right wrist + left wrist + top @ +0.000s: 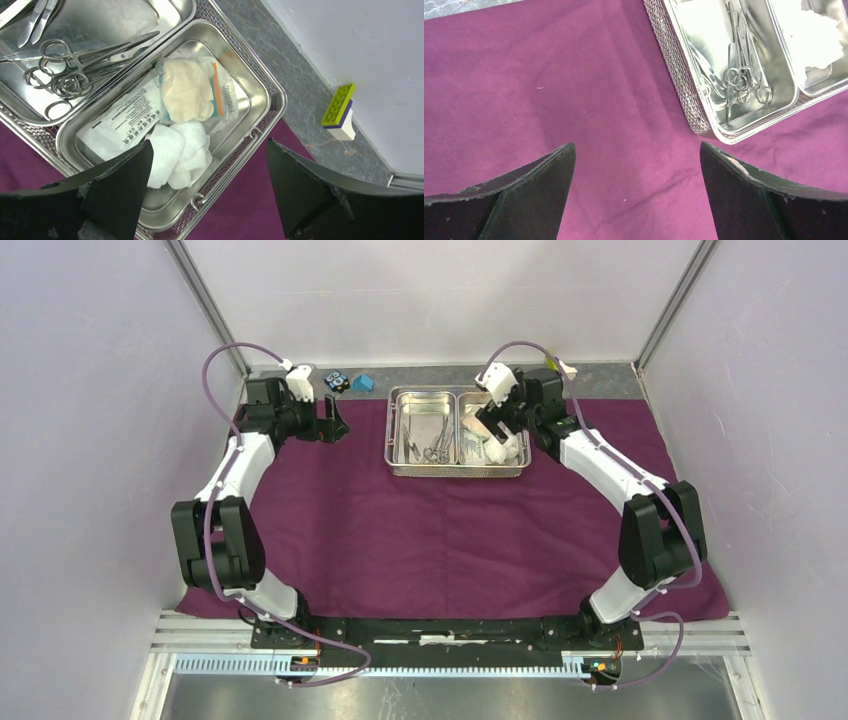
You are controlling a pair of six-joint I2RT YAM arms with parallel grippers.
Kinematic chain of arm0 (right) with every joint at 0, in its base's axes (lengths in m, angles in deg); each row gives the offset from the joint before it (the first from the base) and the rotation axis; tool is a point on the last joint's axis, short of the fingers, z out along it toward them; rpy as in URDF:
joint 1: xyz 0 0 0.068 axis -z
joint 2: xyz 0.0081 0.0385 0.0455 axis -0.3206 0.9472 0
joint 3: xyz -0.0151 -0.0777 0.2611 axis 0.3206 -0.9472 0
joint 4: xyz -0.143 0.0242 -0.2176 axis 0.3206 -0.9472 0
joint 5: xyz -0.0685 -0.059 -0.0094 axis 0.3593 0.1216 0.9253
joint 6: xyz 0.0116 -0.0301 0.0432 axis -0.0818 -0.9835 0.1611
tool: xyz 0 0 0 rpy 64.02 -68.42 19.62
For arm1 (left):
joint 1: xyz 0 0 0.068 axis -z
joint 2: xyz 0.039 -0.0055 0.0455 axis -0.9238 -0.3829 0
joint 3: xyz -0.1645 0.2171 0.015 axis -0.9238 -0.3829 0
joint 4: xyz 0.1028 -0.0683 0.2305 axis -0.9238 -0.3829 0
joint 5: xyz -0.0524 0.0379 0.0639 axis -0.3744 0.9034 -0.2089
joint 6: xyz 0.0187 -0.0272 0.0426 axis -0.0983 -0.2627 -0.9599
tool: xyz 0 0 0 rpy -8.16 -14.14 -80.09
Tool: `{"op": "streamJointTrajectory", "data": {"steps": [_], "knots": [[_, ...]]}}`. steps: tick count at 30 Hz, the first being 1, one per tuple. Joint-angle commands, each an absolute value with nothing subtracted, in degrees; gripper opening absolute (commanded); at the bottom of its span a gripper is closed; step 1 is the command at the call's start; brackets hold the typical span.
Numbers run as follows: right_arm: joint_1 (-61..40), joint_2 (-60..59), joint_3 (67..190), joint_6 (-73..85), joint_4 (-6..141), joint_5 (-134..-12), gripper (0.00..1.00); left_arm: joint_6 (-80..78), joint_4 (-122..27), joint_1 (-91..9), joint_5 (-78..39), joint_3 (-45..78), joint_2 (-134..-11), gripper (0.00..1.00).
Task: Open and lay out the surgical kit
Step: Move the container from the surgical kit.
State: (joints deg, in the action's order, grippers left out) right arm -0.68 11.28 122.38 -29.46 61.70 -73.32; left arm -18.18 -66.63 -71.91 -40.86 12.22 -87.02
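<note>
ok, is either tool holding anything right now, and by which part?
Nothing held. Left tool is open over the purple cloth; right tool is open above the gauze wads in the tray.

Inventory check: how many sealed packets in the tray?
2, both in the compartment holding gauze: printed white packet, orange-striped packet overlapping it. Others may lie hidden underneath.

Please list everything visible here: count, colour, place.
cloth: one, purple, spread flat
tray: one, steel, two compartments, far on cloth
forceps: several, metal, left compartment
tweezers: one, metal, left compartment
packets: two, mostly white, right compartment
gauze wads: few, white, right compartment
block: one, blue, beyond cloth
toy-like object: one, black-and-blue, beside block
brick stack: one, green-white, beyond tray
left end effector: open, black, above cloth
right end effector: open, black, above right compartment
</note>
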Motion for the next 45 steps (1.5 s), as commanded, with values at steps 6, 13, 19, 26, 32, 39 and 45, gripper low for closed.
{"op": "streamJointTrajectory", "data": {"steps": [6, 13, 19, 26, 32, 39, 45], "knots": [[-3.08, 13.24, 125.35, -26.24, 66.75, -68.44, 0.90, -7.72, -66.48, -81.69, -46.56, 14.74, -86.57, 1.00], [-3.74, 12.03, 123.64, -26.02, 67.54, -68.03, 0.90, -11.76, -69.91, -86.38, -45.49, 12.58, -83.76, 1.00], [-5.26, 15.62, 127.84, -27.34, 66.24, -66.70, 0.91, -14.37, -68.86, -86.29, -49.31, 8.29, -80.36, 1.00], [-5.56, 25.24, 138.51, -28.31, 63.15, -63.49, 0.90, -16.09, -70.02, -84.35, -50.70, 6.54, -77.16, 1.00], [-5.40, 34.91, 149.65, -28.92, 57.56, -60.80, 0.87, -16.79, -70.07, -81.66, -49.88, 5.99, -77.11, 1.00], [-4.81, 40.44, 153.36, -26.73, 55.36, -62.07, 0.81, -16.64, -70.01, -79.98, -49.96, 6.35, -78.11, 1.00], [-4.05, 44.42, 155.73, -23.63, 52.62, -66.58, 0.75, -16.82, -70.08, -79.44, -49.79, 6.17, -78.68, 1.00]]}}
